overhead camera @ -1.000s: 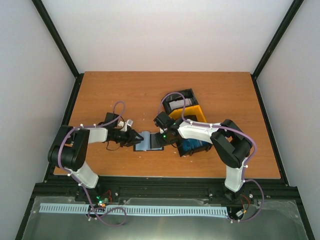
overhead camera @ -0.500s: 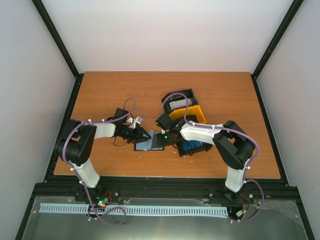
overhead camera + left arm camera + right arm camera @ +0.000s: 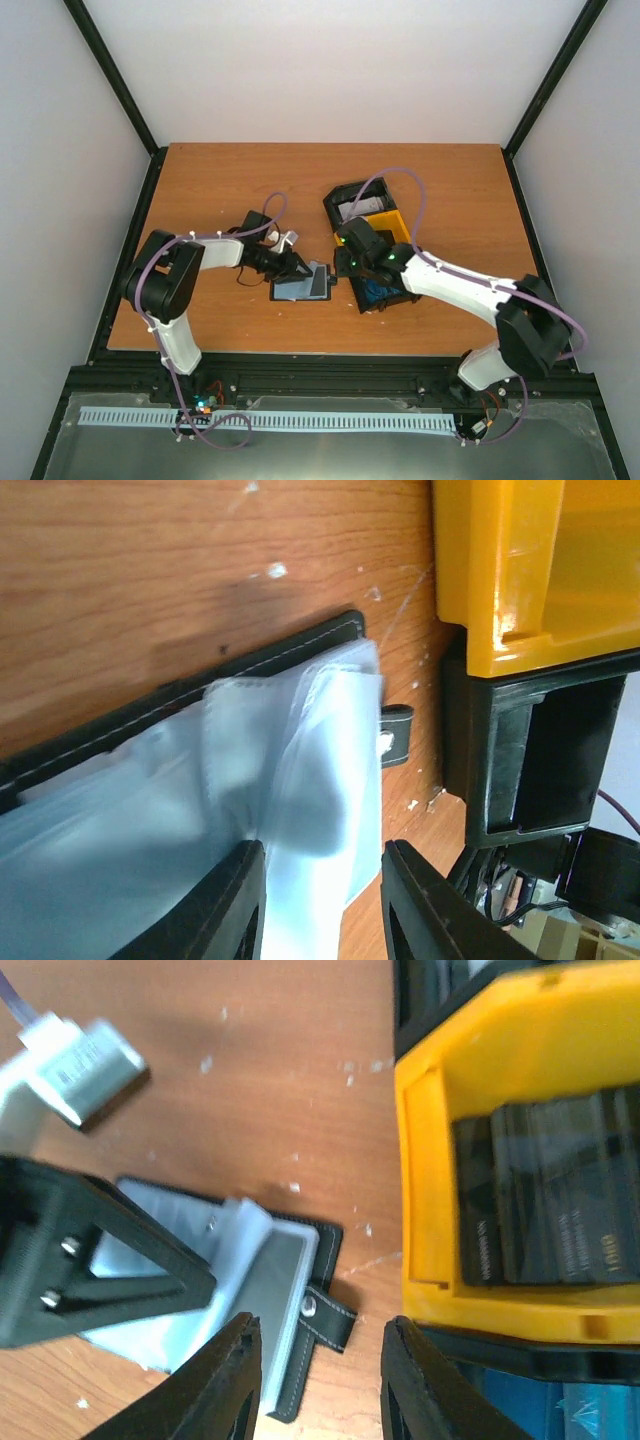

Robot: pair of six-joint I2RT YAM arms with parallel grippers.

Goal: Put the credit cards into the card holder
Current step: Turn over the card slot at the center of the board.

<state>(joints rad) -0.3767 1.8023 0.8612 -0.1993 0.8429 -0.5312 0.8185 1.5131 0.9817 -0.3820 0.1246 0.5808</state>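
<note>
Obstructions: black-and-yellow tray (image 3: 395, 222) with three compartments in a row, standing askew on the desk (image 3: 250, 190).
- Tray's far black compartment: grey-white cards (image 3: 355, 210).
- Tray's yellow middle compartment: dark cards (image 3: 560, 1200), overlapping.
- Tray's near black compartment: blue credit cards (image 3: 385, 292).

No card is outside the tray in any view.

Card holder (image 3: 300, 287): lies open and flat, just beside the tray on the left arm's side. Its clasp tab (image 3: 330, 1318) points toward the tray. Its clear sleeve leaves (image 3: 290, 770) are fanned up off the black stitched cover.

Left gripper (image 3: 322, 850): low over the holder, at the holder's end nearest the tray. Jaws partly spread, with the sleeve leaves lying in the gap. Bare wood shows between the leaves and one finger, so there is no pinch.

Right gripper (image 3: 320, 1322): hangs over the strip of desk between the holder and the tray's yellow compartment. Jaws spread, nothing between them.

A white connector block (image 3: 85, 1065) on the left arm's purple cable (image 3: 265, 205) hangs beyond the holder, away from the tray.

Surface: brown wood-grain top with small white specks near the tray.

Room: plain white walls on three sides and black frame posts at the corners.
</note>
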